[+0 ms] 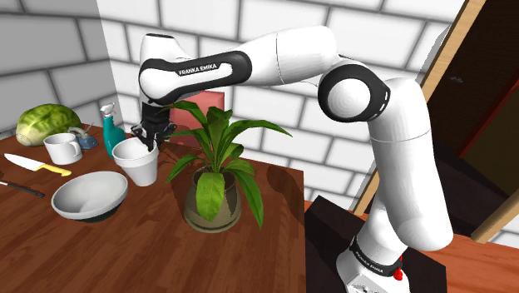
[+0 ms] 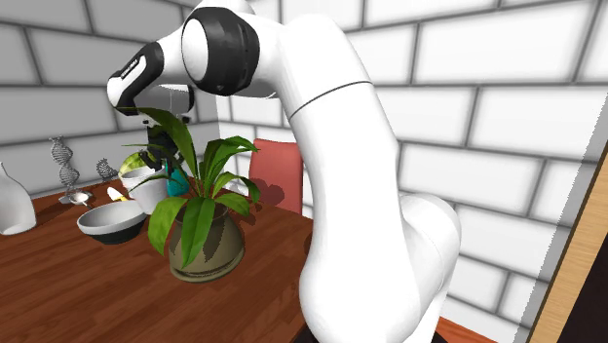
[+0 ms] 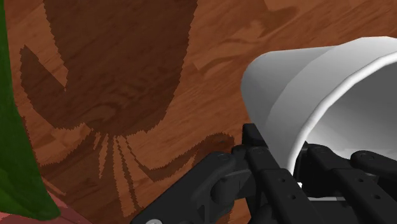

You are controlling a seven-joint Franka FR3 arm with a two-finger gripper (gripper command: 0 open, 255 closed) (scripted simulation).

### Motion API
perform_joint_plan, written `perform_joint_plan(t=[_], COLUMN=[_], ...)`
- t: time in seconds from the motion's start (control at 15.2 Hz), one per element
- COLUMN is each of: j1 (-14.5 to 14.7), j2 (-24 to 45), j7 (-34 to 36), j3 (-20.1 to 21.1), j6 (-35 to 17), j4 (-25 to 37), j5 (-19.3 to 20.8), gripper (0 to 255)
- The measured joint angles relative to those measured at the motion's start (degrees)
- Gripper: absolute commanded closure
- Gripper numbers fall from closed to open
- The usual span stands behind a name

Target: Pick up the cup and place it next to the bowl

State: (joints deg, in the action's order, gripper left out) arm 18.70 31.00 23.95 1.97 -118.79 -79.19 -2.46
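A plain white cup hangs tilted in my gripper, which is shut on its rim. In the wrist view one finger lies outside the cup wall and the other inside it, with the gripper clasping the wall. The white bowl with a dark underside sits on the wooden table, just off the cup toward the shoulder view's lower left. From the second exterior view the cup is behind the plant's leaves, beside the bowl. I cannot tell whether the cup's base touches the wood.
A leafy potted plant stands close to the cup on the shoulder view's right. Behind are a teal spray bottle, a white mug, a green cabbage and a yellow-handled knife. A red chair back stands behind the table.
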Motion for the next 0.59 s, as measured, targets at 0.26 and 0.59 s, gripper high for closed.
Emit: perform_joint_plan(t=[0.26,0.59], j1=[0.06,-0.01], j2=[0.66,2.01], j7=[-0.06,-0.32], j3=[0.01,0.01], j6=[-2.82,-5.93], j4=[-2.17,-3.92], j5=[-0.02,-0.08], gripper=[255,255])
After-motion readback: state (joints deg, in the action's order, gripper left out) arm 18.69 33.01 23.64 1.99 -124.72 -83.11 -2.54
